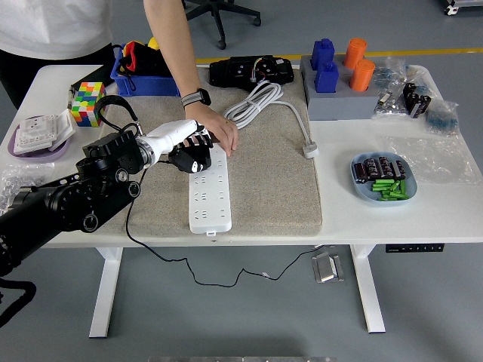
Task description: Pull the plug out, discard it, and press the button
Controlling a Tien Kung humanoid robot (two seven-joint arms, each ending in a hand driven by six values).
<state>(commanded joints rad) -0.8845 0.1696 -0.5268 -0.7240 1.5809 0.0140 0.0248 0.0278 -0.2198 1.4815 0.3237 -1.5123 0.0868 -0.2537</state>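
A white power strip (208, 190) lies lengthwise on the beige mat (264, 181). A black plug (190, 161) sits at the strip's far left corner. My left hand (189, 145) is over it with the fingers curled around the plug. A person's hand (217, 131) rests on the strip's far end, just beside my fingers. My right arm is out of view.
A coiled white cable (260, 102) lies at the mat's back. A colour cube (87, 103), a blue bin (143, 72), a black device (251, 71), a grey tray with blue and orange blocks (339, 94) and a blue bowl (383, 179) stand around.
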